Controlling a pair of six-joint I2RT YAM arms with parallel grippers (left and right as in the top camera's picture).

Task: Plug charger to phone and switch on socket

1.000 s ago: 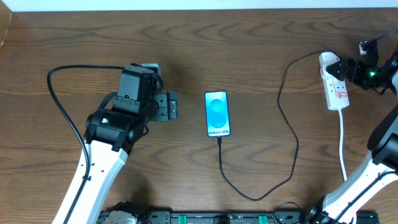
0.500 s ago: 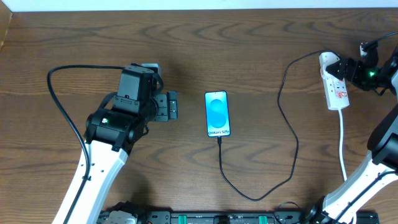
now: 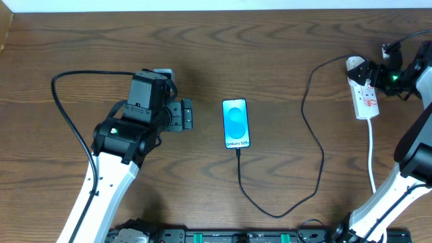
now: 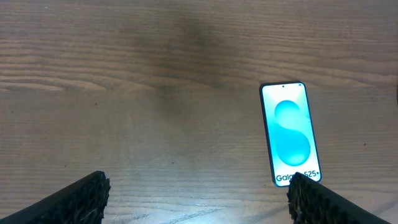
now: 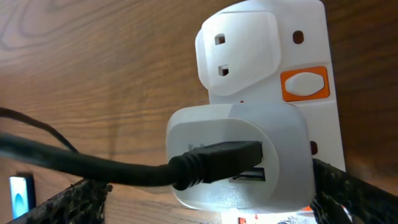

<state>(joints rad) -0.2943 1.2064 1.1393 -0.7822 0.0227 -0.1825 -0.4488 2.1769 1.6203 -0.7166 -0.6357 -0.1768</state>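
The slim, black-edged phone (image 3: 235,123) with its bright blue screen lies flat and face up near the middle of the dark brown wooden table (image 3: 283,54). The charger (image 3: 317,145), a long thin black cable, meets the phone's near short edge, loops towards the front of the table, then climbs to the socket (image 3: 364,94), a short white plastic power strip at the far right. There its white plug (image 5: 239,155) is seated in the strip, just beside an orange rocker switch (image 5: 304,84). The left gripper (image 3: 185,115) hovers just left of the phone with its jaws spread wide and nothing between them. The right gripper (image 3: 365,71) is over the plug end of the strip, jaws fully apart on either side of the plug; it seems to grasp nothing, though contact is hard to judge.
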